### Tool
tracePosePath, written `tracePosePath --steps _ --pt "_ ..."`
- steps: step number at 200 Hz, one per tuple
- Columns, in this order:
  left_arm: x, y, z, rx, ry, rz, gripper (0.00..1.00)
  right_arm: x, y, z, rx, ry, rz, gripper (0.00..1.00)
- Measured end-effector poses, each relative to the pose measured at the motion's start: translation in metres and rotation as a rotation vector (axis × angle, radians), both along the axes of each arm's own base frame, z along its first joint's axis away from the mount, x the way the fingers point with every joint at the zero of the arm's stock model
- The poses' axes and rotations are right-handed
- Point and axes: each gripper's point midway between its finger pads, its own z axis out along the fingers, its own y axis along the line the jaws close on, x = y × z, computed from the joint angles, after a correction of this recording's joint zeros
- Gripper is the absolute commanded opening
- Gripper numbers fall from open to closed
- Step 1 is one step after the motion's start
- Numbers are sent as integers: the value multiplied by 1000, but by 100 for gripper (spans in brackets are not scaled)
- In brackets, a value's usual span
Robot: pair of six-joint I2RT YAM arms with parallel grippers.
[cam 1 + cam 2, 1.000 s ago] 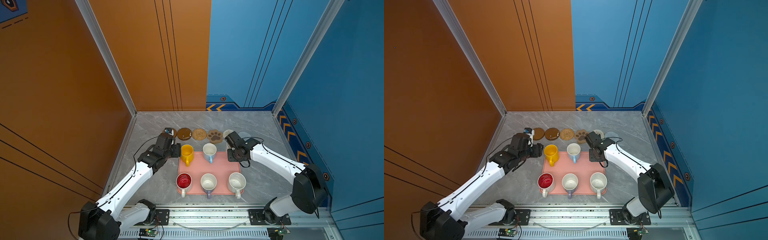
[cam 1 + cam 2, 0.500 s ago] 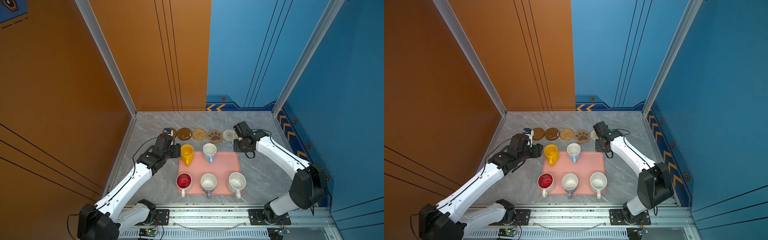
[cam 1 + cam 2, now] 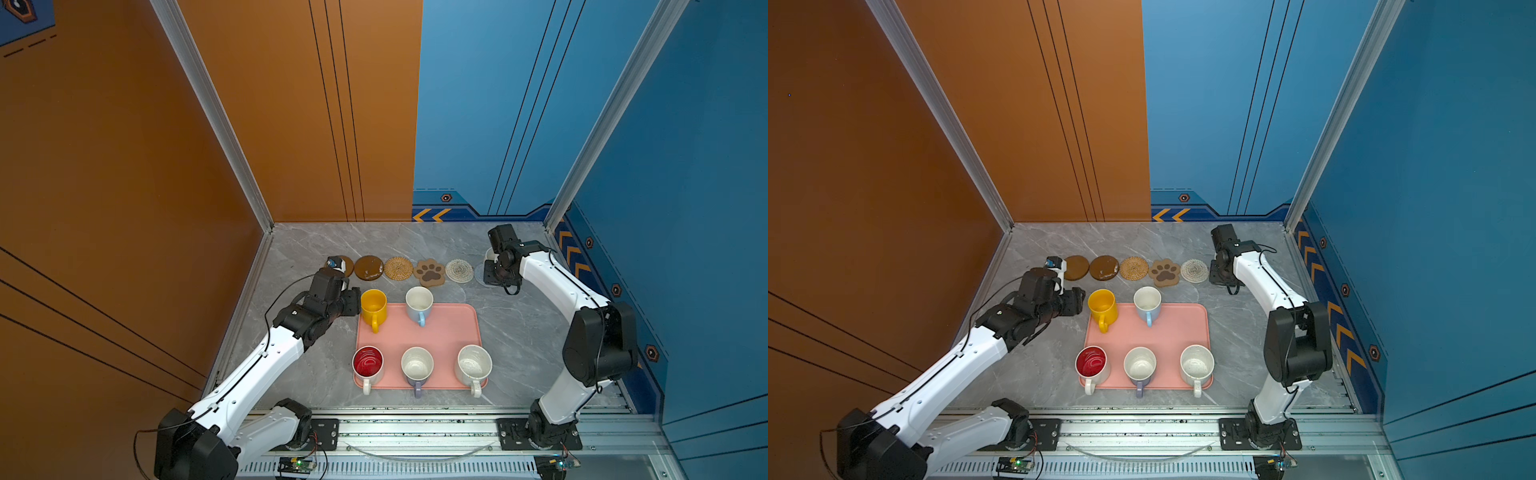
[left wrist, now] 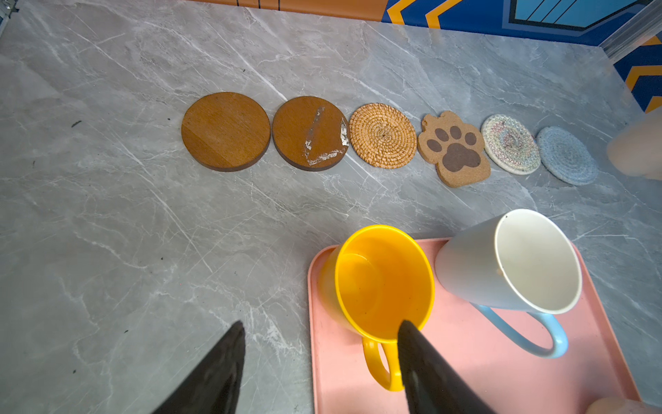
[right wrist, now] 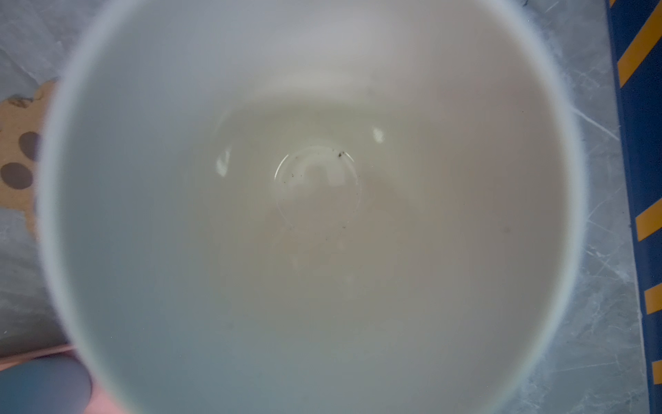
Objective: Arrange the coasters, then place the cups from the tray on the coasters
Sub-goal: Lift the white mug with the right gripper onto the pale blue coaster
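Note:
Six coasters lie in a row behind the tray [image 3: 453,328]: two dark brown discs [image 4: 225,131] [image 4: 311,132], a tan woven one [image 4: 382,135], a paw [image 4: 454,148], a cream one [image 4: 510,144] and a light blue one [image 4: 566,155]. On the tray stand the yellow cup [image 3: 373,305], light blue cup [image 3: 419,301], red-inside cup [image 3: 368,361], lavender cup [image 3: 417,365] and speckled cup [image 3: 473,363]. My left gripper [image 4: 321,323] is open beside the yellow cup. My right gripper [image 3: 495,270] is shut on the plain white cup [image 5: 311,215] over the light blue coaster; I cannot tell whether they touch.
The orange wall runs close along the left arm. The blue wall with yellow chevrons [image 3: 573,253] stands just right of the right gripper. Bare marble floor [image 3: 415,241] lies behind the coaster row and on both sides of the tray.
My right gripper has carried the plain white cup from the tray's far right corner out to the right end of the coaster row. The left arm has stayed where it was.

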Motion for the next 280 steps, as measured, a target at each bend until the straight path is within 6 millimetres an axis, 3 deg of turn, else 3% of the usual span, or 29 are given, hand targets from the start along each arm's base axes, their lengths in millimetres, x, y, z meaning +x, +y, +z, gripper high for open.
tracePosePath --steps 85,116,199,280 --pt "-2 3 -4 17 17 12 68 29 -11 -26 8 30 -14 0" --pt "-2 4 -6 16 25 16 68 30 -11 -38 8 54 -15 0" --pt "-4 6 -8 20 41 29 68 41 -10 -37 14 12 -17 0" --pt "-4 7 -9 25 40 35 68 41 -11 -53 8 48 -18 0"
